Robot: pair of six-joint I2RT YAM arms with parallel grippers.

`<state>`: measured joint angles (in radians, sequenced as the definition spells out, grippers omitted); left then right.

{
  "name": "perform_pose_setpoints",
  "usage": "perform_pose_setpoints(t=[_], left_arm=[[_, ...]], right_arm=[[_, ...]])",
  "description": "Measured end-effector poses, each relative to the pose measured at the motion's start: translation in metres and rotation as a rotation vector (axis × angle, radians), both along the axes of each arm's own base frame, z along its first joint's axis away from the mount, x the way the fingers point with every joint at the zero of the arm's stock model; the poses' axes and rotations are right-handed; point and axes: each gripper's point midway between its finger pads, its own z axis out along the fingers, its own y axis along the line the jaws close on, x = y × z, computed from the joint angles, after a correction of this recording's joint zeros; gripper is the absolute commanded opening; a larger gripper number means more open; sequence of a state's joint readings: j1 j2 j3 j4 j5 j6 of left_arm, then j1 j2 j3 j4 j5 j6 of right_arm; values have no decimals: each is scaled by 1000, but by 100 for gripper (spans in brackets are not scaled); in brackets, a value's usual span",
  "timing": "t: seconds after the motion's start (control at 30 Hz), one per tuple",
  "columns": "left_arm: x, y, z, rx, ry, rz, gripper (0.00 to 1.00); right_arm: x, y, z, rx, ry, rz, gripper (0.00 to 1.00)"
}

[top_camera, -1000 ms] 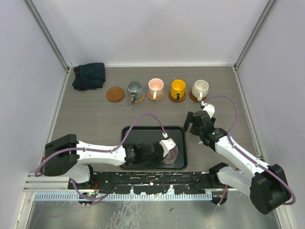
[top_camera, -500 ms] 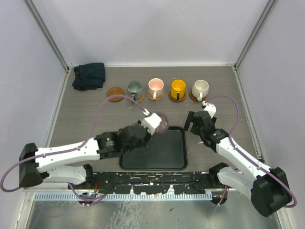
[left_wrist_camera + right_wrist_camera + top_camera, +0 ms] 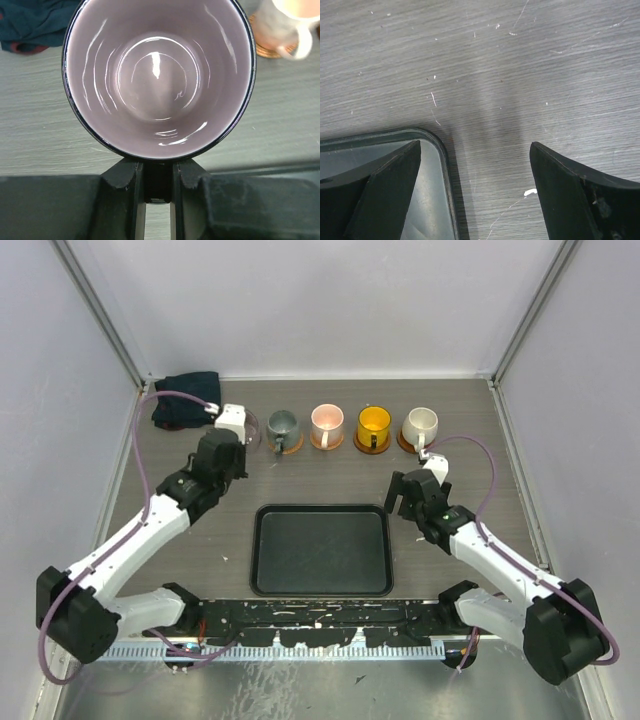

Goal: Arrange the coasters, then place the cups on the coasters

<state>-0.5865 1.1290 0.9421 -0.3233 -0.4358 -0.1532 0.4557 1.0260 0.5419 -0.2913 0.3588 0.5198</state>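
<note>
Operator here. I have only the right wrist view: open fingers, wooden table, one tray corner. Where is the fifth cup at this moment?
Observer: The left gripper holds the mauve cup by its handle, at the far left of the table, near a dark cloth.
Operator: And the other four cups?
Observer: They stand in a row at the far edge, each on a coaster: grey-teal cup, pink cup, yellow cup, cream cup.
Operator: Where is my gripper relative to them?
Observer: The right gripper hangs in front of the cream cup, apart from it.
</note>
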Motion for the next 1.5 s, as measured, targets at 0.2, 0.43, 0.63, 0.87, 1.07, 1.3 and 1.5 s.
perform_pose_setpoints(t=[0.2,0.43,0.63,0.87,1.07,1.3,1.5], left_arm=[[41,40,-18,-58,68,117,0],[85,67,-66,-111,163,209,0],[102,60,-95,-118,219,191,0],[133,48,-94,-144,180,164,0],[153,42,-99,-145,180,152,0],[159,37,-111,-144,220,140,0],[161,38,-111,-134,236,138,0]], right_arm=[[7,-6,14,-26,-46,-26,96],[20,-17,53,-54,-155,-83,96],[23,-23,54,-84,-160,-104,96],[24,-22,41,-107,-120,-101,96],[25,-20,39,-105,-114,-96,96],[26,-19,39,-97,-116,-91,96],[26,-17,36,-94,-106,-86,96]])
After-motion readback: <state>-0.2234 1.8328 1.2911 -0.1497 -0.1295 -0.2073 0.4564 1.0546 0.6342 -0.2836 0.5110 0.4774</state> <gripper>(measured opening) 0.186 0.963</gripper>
